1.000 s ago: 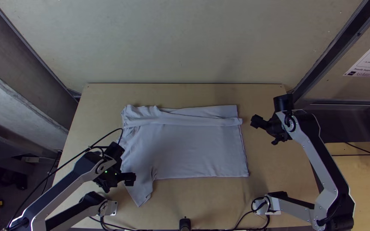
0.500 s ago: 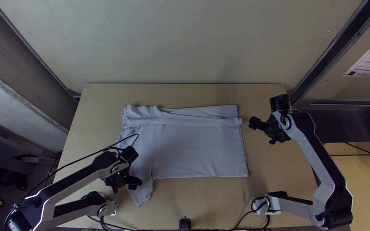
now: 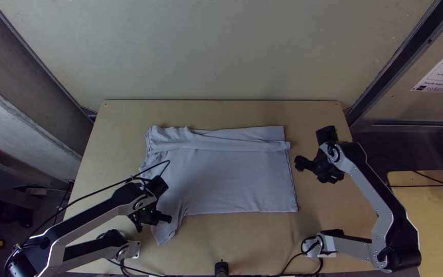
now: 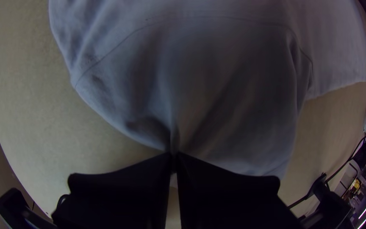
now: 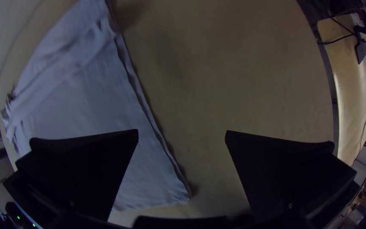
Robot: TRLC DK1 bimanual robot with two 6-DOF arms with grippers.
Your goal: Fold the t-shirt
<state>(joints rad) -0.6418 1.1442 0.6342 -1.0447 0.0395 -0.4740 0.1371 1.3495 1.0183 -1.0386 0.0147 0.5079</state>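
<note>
- The landmark is the sleeve flap [image 3: 166, 235], which hangs off the t-shirt [image 3: 232, 179] at its near left corner and points toward the near edge of the worktop [image 3: 242, 241]
- From the flap, the t-shirt's body lies beyond and to the right, spread fairly flat, its long axis running left to right, roughly square to the way the flap points
- The left tool [image 4: 173, 157] is at the flap, its pads pressed together on a small pleat of cloth; creases fan out from the pinch in the left wrist view
- So the cloth to be covered seems to lie on the far side of the flap; I judge the coming move to be carrying the flap up and inward over the body, rather than pulling it along the worktop
- The right tool [image 5: 182, 138] stands at the opposite end of the body from the flap, near the t-shirt's short right side, its fingers spread wide with nothing between them
- The left arm is clearly the nearer one to the flap, but the right arm is joining in, heading down toward the t-shirt's near right corner
- Farthest from the flap, along the body's far side, runs a folded-over band [image 3: 232, 143]; a hard tug from the flap might drag or skew it
</note>
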